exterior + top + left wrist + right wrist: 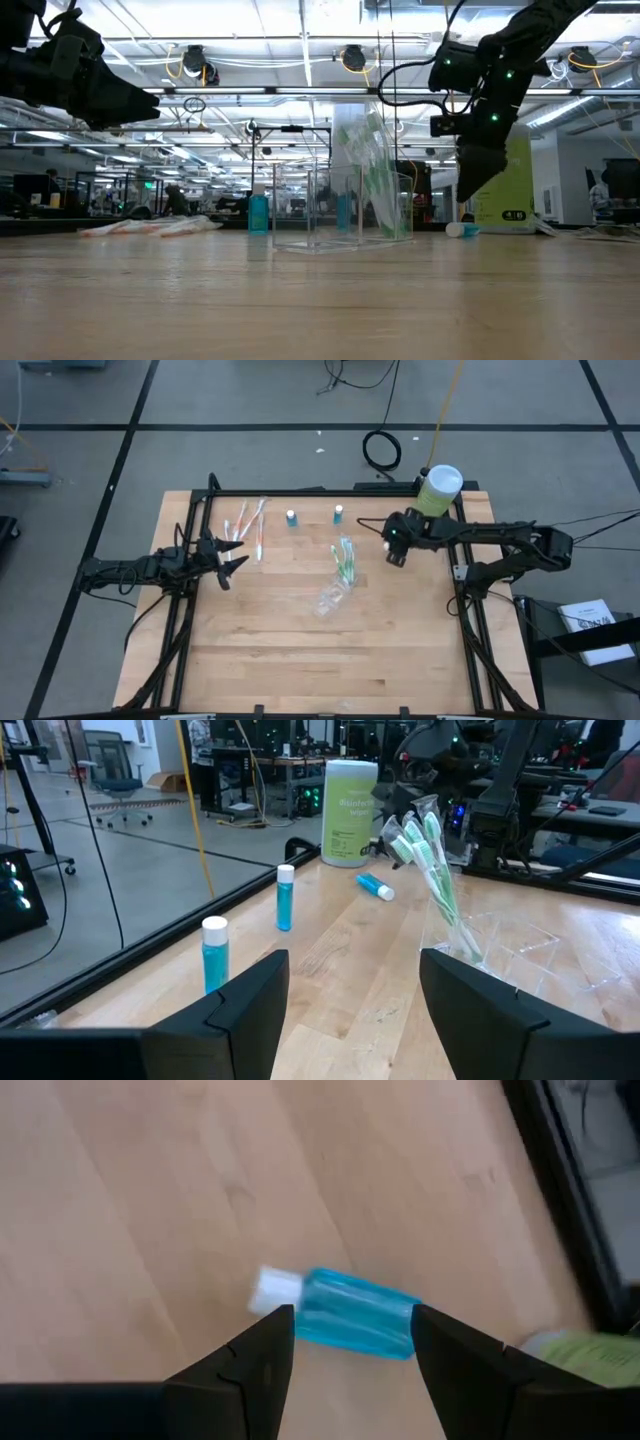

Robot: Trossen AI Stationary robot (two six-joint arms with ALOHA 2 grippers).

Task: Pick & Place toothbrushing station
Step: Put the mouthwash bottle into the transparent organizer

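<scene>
A clear plastic holder stands mid-table, and several green-white toothbrushes lean in it with their heads up. Pink-white toothbrushes lie flat at the far left. Two small blue tubes stand upright near the far edge. A third blue tube with a white cap lies on its side on the table. My right gripper hangs open above this tube, pointing steeply down, with a finger on either side and clear of it. My left gripper waits open and level at the table's left edge.
A big pale-green canister with a white lid stands at the far right corner, just behind my right gripper. A black frame rail runs along the table's sides. The near half of the wooden top is bare.
</scene>
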